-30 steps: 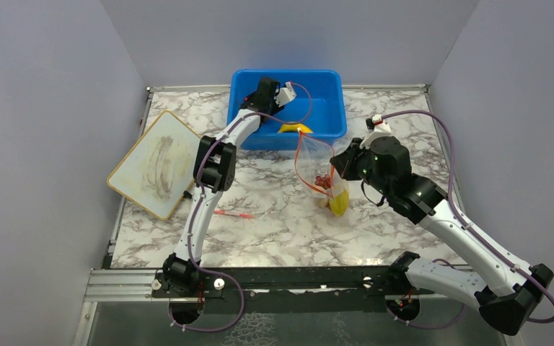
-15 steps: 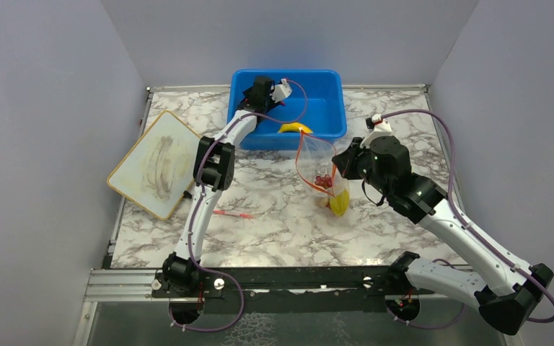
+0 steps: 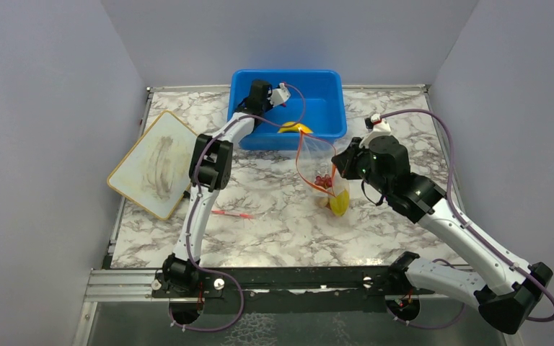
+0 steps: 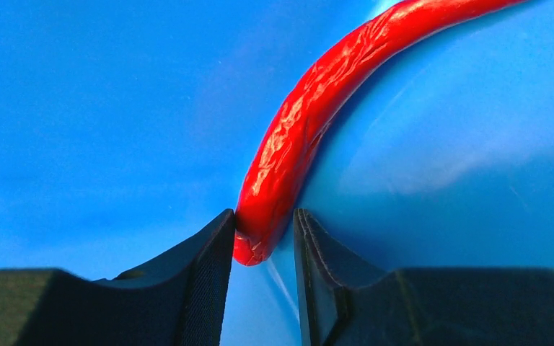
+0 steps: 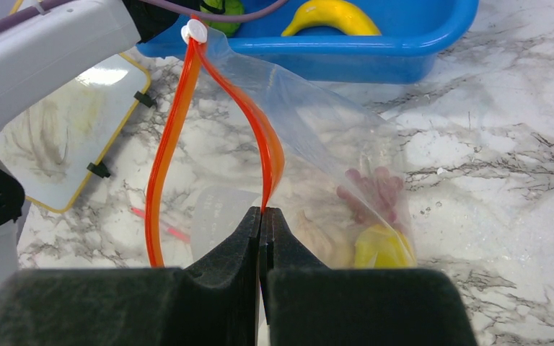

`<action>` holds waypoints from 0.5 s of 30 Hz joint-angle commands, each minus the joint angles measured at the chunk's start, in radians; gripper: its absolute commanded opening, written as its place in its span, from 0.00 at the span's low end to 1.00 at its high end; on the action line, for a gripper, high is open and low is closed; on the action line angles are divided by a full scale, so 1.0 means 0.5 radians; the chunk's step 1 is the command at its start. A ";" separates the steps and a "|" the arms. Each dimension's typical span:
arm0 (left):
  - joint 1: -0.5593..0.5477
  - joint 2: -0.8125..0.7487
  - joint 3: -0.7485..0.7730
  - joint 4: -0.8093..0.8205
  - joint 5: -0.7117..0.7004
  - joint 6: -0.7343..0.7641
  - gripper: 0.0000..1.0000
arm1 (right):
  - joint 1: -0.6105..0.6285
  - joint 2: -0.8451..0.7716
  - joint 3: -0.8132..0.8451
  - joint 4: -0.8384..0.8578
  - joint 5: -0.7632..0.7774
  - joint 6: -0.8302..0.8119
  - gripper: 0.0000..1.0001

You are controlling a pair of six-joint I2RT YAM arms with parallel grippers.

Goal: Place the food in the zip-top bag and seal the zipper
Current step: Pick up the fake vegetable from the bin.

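A: Where do we have the red chili [image 4: 310, 115]?

B: In the blue tub [image 4: 79, 108], at the top centre of the overhead view. In the left wrist view it curves from the upper right down to the middle. The left gripper [image 4: 263, 223] has its jaws narrowly apart on either side of the chili's lowest tip. One jaw touches it and the other stands a sliver off, so we cannot tell whether it is really gripped.

A: How do we think it handles?

B: We judge it light, slender and wrinkly-skinned. Pinched at the very tip, it could swing or slip out. A hold further up the curve looks safer to us.

A: And the zip-top bag [image 5: 317, 122]?

B: It stands on the tabletop [image 3: 274, 216] just in front of the tub, right of centre. It is thin, floppy film. The right gripper [image 5: 262, 216] has its jaws fully closed on the orange zipper [image 5: 169, 144], the stiffest place to hold, and the mouth gapes open. We see a yellow piece [image 5: 382, 249] and a reddish bunch [image 5: 371, 191] inside. A banana [image 5: 332, 14] lies in the tub.
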State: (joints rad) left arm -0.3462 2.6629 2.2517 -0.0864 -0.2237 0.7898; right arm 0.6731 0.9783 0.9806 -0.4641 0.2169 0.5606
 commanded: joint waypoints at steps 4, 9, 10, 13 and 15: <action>-0.035 -0.292 -0.276 -0.206 0.360 -0.167 0.37 | 0.010 0.000 0.063 0.029 0.019 0.020 0.01; -0.044 -0.332 -0.310 -0.230 0.372 -0.222 0.40 | 0.008 -0.005 0.085 0.011 0.010 0.020 0.01; -0.044 -0.311 -0.290 -0.233 0.348 -0.221 0.41 | 0.010 -0.018 0.076 0.015 0.016 0.022 0.01; -0.037 -0.212 -0.192 -0.266 0.280 -0.195 0.43 | 0.009 -0.051 0.053 0.017 0.020 0.029 0.01; -0.033 -0.148 -0.111 -0.299 0.246 -0.190 0.46 | 0.010 -0.065 0.059 -0.007 0.025 0.030 0.01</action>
State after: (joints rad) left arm -0.3622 2.5389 2.1246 -0.1719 -0.0944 0.7086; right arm 0.6731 0.9749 0.9806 -0.4641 0.2161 0.5694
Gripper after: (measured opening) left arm 0.435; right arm 0.012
